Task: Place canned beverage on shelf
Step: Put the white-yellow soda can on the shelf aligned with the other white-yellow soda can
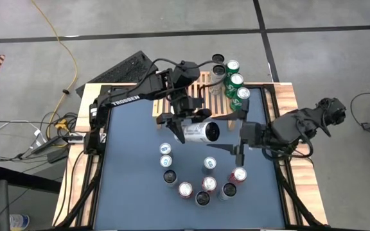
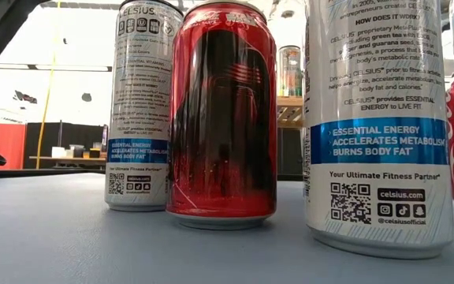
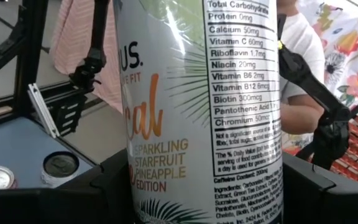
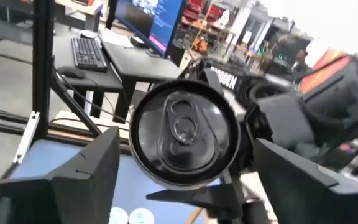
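Looking down, I see my left pincer (image 1: 186, 123) clamped on a white can (image 1: 200, 132) lying sideways above the blue-grey counter (image 1: 130, 173). My right pincer (image 1: 231, 142) faces its lid, fingers apart. Green cans (image 1: 236, 81) stand on the right side of the shelf (image 1: 204, 83) at the counter's far edge; grey floor (image 1: 31, 58) surrounds us.

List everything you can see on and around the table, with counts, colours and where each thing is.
held can: one, white, lying level above the mat
standing cans: nine, mixed red, white and dark tops, clustered on the mat
green cans: three, green, in a row on the shelf
other shelf cans: two, silver and dark tops, beside the green ones
shelf: one, light wood, table's far edge
mat: one, blue-grey, on the table
keyboard: one, black, beyond the table
left hand: gripping the held can
right hand: open, at that can's end
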Controlling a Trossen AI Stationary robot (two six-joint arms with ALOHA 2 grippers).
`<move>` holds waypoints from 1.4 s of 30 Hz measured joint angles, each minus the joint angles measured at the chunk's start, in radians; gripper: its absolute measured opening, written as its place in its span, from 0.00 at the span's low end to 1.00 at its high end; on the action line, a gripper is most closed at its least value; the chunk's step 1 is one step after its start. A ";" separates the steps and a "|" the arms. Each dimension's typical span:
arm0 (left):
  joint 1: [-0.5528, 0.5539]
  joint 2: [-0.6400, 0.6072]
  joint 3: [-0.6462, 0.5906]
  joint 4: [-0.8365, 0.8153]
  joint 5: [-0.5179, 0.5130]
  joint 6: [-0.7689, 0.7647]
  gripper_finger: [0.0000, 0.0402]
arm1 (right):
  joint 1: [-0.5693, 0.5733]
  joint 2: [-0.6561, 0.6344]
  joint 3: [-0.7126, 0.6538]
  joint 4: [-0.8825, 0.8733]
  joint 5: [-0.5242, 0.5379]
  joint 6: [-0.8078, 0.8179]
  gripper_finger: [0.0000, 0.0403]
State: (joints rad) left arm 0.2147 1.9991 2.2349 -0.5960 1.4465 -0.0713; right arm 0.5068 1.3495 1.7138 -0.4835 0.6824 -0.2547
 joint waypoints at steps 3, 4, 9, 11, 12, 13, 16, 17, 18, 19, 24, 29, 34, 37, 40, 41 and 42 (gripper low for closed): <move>-0.002 0.000 0.000 0.001 -0.018 -0.001 0.64 | 0.008 -0.001 0.000 0.008 0.006 -0.038 0.84; -0.003 0.000 0.000 0.001 -0.024 -0.001 0.64 | 0.009 -0.001 0.000 0.006 0.007 -0.036 0.85; -0.007 0.000 0.000 0.002 -0.064 0.005 0.64 | -0.011 0.008 0.000 0.009 -0.003 -0.030 0.85; -0.008 0.000 0.000 0.007 -0.063 0.002 0.64 | -0.022 0.013 0.000 0.003 -0.011 -0.030 0.84; -0.008 0.000 0.000 0.008 -0.063 -0.001 0.64 | -0.025 0.014 -0.001 0.001 -0.025 -0.031 0.83; -0.009 0.000 0.000 0.008 -0.064 -0.001 0.64 | -0.026 0.014 -0.001 0.001 -0.048 -0.030 0.83; -0.009 0.000 0.000 0.008 -0.066 -0.001 0.64 | -0.041 0.011 0.000 0.003 -0.097 -0.020 0.80; -0.009 0.000 0.000 0.008 -0.068 -0.002 0.64 | -0.045 0.011 0.000 0.003 -0.104 -0.010 0.79; -0.009 0.000 0.000 0.008 -0.072 -0.002 0.64 | -0.046 0.011 0.000 0.003 -0.109 -0.003 0.78; -0.009 0.000 0.000 0.009 -0.073 -0.002 0.65 | -0.045 0.012 0.000 0.002 -0.109 -0.001 0.76; -0.009 0.000 0.000 0.011 -0.086 -0.003 0.65 | -0.047 0.012 0.000 0.002 -0.109 0.000 0.65; -0.009 0.000 0.000 0.009 -0.111 -0.022 0.64 | -0.051 0.011 0.000 -0.006 -0.110 0.003 0.48; -0.009 -0.001 0.000 0.009 -0.122 -0.065 0.64 | -0.051 0.011 0.000 -0.013 -0.109 0.003 0.42; -0.009 -0.001 0.000 0.006 -0.131 -0.072 0.64 | -0.051 0.011 0.000 -0.013 -0.108 0.003 0.42; 0.005 -0.002 0.000 0.006 -0.126 -0.109 0.65 | -0.045 0.011 0.000 -0.014 -0.103 0.004 0.42; 0.015 -0.003 0.000 0.001 -0.120 -0.123 0.65 | -0.041 0.008 0.000 -0.016 -0.096 0.004 0.42; 0.026 -0.004 0.002 -0.012 -0.118 -0.131 0.65 | -0.037 0.005 0.000 -0.025 -0.083 0.003 0.42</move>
State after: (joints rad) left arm 0.2406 1.9953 2.2364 -0.6080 1.3285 -0.2027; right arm 0.4699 1.3541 1.7138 -0.5086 0.5998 -0.2513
